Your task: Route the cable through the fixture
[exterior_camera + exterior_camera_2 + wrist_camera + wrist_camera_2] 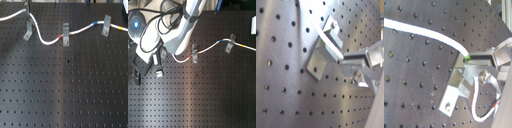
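Note:
The white cable (pixel 47 42) lies across the black perforated board. It passes the middle fixture (pixel 65 34) at its red band and the fixture (pixel 106 25) on the first exterior view's right, past a blue band. Its left part arcs up over the left fixture (pixel 28 31). My gripper (pixel 470 58) is shut on the cable (pixel 429 34) just above that fixture (pixel 459 90) in the second wrist view. In the second exterior view the gripper (pixel 158 64) hangs low under the white arm (pixel 183 25). The first wrist view shows the fixture (pixel 323 45) beside one finger (pixel 363 57).
Black looped hoses (pixel 153 25) and a blue-lit device (pixel 135 22) sit at the second exterior view's upper left. A white object (pixel 253 24) lies at the second exterior view's right edge. The board's near half (pixel 65 90) holds only rows of holes.

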You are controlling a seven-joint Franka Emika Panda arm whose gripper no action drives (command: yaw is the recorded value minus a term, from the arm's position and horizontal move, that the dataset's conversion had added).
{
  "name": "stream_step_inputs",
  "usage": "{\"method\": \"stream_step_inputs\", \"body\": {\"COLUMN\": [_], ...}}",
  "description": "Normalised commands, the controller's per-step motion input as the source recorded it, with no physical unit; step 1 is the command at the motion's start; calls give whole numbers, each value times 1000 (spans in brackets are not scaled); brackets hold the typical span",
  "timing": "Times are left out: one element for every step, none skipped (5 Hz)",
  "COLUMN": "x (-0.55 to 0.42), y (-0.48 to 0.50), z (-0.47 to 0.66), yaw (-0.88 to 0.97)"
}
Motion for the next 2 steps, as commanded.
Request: {"method": "stream_step_inputs", "body": {"x": [-59, -175], "y": [198, 154], "z": [88, 154], "yaw": [126, 51]}}
